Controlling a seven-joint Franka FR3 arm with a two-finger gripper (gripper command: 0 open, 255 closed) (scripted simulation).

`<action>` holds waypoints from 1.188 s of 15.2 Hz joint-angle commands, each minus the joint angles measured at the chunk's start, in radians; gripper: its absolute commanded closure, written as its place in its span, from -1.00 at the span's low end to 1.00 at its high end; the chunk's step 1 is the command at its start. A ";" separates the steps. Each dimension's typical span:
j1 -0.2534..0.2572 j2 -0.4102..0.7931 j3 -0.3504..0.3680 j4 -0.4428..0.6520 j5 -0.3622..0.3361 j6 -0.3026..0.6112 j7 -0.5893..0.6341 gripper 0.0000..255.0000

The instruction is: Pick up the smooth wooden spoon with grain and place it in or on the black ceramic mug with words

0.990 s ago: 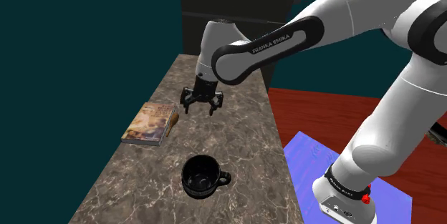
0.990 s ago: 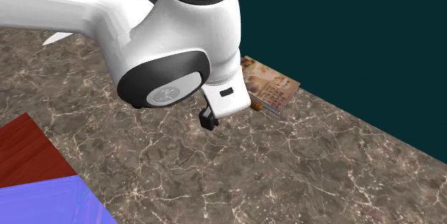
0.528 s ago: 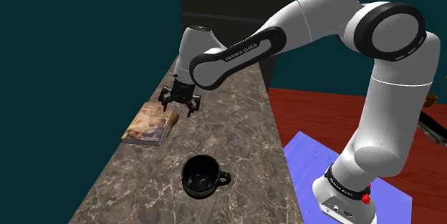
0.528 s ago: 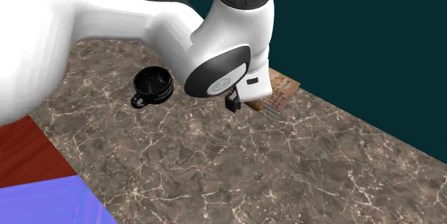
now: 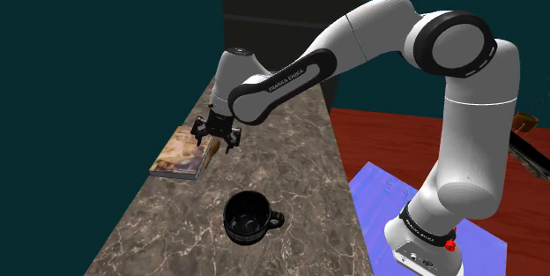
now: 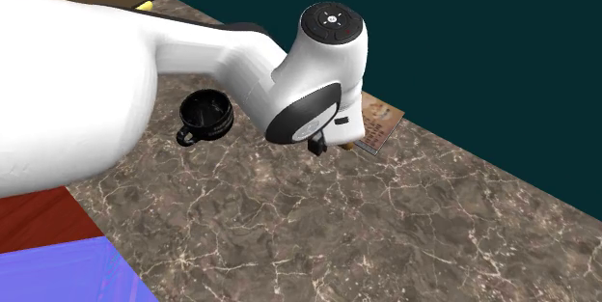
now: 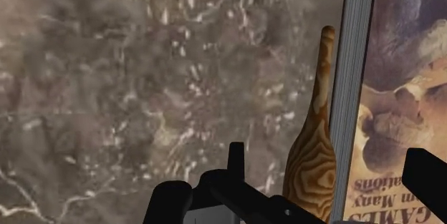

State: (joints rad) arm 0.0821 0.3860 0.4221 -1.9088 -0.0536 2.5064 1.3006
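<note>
Hovering gripper [image 5: 218, 133] over spoon [image 7: 314, 158]
Fingers [image 7: 430, 176] stand wide apart, empty; spoon lies on counter [image 5: 291, 168] just beside book [image 7: 401, 94], mug [image 5: 248, 217] well apart

Dim, flat, even light across all three views

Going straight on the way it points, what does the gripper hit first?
Probably the spoon: it lies on the counter between the open fingers of the gripper, right beside the book. One finger looks set over the book and might touch that first; depth is unclear.
</note>
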 commanded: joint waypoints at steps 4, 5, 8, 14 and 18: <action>0.003 0.007 -0.002 -0.001 -0.004 0.008 0.004 -1.00; 0.003 0.007 -0.002 -0.001 -0.004 0.008 0.004 -1.00; 0.003 0.007 -0.002 -0.001 -0.004 0.008 0.003 1.00; 0.000 -0.003 0.001 -0.008 0.001 0.005 0.001 1.00; 0.001 -0.001 0.001 0.003 0.000 -0.003 0.002 1.00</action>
State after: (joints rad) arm 0.0823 0.3782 0.4237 -1.9073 -0.0532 2.5094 1.3019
